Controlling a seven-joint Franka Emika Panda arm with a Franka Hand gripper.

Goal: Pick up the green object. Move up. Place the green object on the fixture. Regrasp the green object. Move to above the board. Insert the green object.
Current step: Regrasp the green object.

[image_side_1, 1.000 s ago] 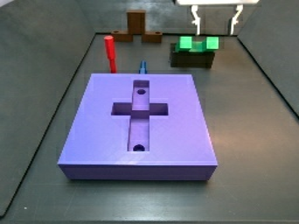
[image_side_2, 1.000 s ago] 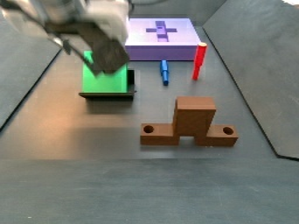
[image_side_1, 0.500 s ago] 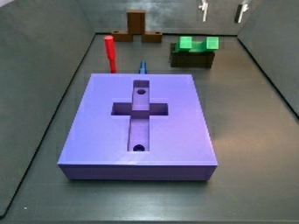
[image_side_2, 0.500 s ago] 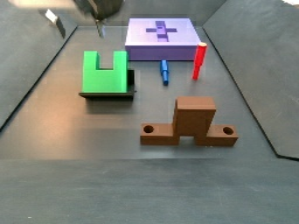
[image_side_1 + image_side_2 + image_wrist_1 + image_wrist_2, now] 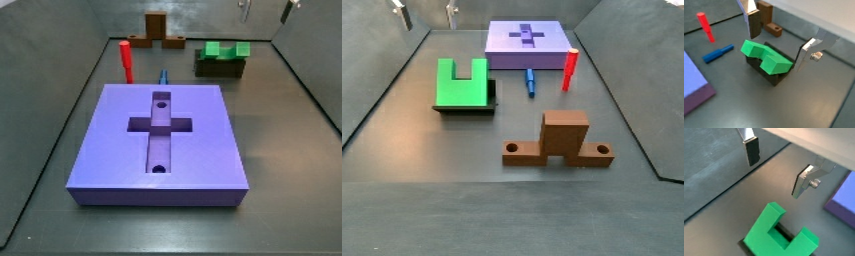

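Observation:
The green object [image 5: 227, 49] is a bright green U-shaped block. It lies on the dark fixture [image 5: 221, 68], and shows in both side views [image 5: 462, 83] and both wrist views [image 5: 765, 56] [image 5: 774, 233]. My gripper [image 5: 265, 10] is open and empty, high above the green object, with only the fingertips [image 5: 400, 8] in view at the frame's edge. The wrist views show the silver fingers [image 5: 807, 50] [image 5: 751, 150] spread wide, apart from the piece. The purple board [image 5: 160, 140] with its cross-shaped recess lies apart from the fixture [image 5: 529, 45].
A red peg [image 5: 127, 60] stands upright by the board's corner, and a blue peg [image 5: 163, 76] lies beside it. A brown T-shaped stand [image 5: 560, 140] stands apart from the fixture. Sloped grey walls [image 5: 301, 80] bound the floor.
My gripper has risen up and sideways from the green object to the top edge of the side views. The green object stays on the fixture.

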